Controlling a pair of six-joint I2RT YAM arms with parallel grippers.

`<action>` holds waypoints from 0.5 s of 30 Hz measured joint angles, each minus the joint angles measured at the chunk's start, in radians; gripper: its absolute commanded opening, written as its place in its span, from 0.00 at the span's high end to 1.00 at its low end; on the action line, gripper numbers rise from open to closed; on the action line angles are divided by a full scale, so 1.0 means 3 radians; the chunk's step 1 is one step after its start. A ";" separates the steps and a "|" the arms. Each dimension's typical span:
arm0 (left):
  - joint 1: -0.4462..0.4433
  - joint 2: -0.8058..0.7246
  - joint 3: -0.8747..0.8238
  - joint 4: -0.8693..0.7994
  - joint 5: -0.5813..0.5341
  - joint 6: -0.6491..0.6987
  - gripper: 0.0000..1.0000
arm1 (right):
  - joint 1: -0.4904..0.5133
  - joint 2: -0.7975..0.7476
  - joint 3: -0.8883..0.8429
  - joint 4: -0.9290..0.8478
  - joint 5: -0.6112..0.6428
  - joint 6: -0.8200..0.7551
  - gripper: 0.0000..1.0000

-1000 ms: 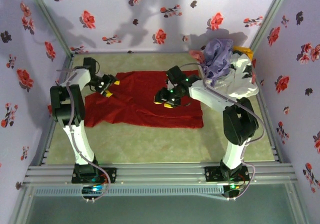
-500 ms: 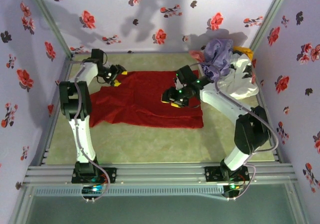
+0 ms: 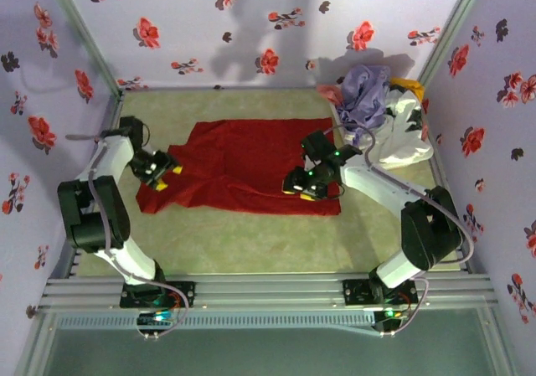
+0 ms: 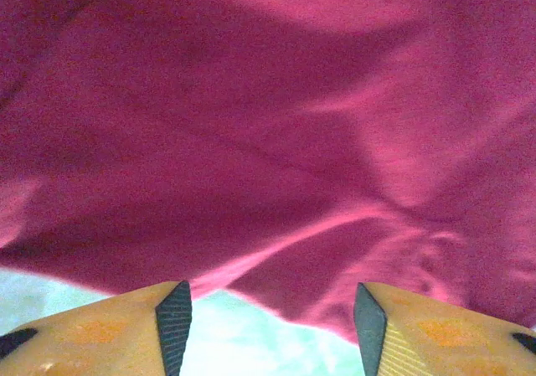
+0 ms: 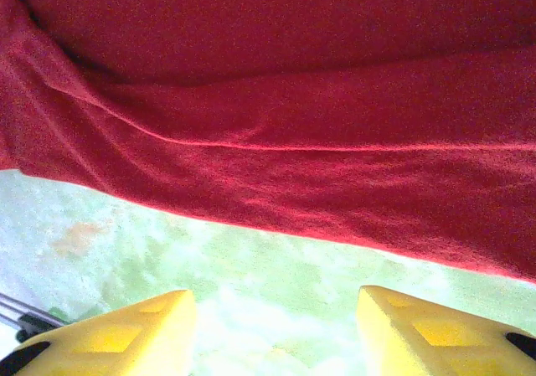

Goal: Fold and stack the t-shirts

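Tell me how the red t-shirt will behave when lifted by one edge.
Probably floppy: the red t-shirt lies flat with soft creases, so it should drape and sag. Likely light, being thin cloth. Pushed, it may bunch rather than slide.

red shirt [image 4: 276,141]: cut off by wrist-view edges | pink shirt [image 3: 329,94]: mostly under lavender shirt [image 3: 364,91]

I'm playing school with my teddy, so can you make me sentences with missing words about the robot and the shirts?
The big shirt spread on the table is ____.
The purple shirt sits heaped on the white cloth in the far ____ corner.
The left fingers and right fingers are both ____, holding nothing.
Missing words: red, right, open.
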 measured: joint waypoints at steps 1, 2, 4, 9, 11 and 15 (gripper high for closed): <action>0.0022 0.0001 -0.0094 -0.0006 -0.0024 0.0023 0.48 | 0.0000 -0.0001 -0.0048 0.0013 0.0000 -0.0003 0.44; 0.0032 0.0001 -0.0174 -0.0008 -0.0047 0.0037 0.47 | 0.0000 -0.0001 -0.0098 0.0027 0.0000 -0.0006 0.44; 0.0037 0.0004 -0.0262 -0.0020 -0.0098 0.0057 0.47 | 0.0000 0.0000 -0.0200 0.0056 0.0001 -0.0010 0.43; 0.0103 0.0139 -0.0304 0.0094 -0.0212 0.0149 0.45 | 0.0000 0.0000 -0.0364 0.0121 0.0029 -0.0010 0.42; 0.0168 0.0278 -0.0312 0.0144 -0.0244 0.0212 0.45 | -0.0001 0.0000 -0.0412 0.0154 0.0050 -0.0010 0.41; 0.0271 0.0474 -0.0261 0.0099 -0.0276 0.0362 0.45 | -0.0053 0.0036 -0.0448 0.0159 0.0100 -0.0028 0.41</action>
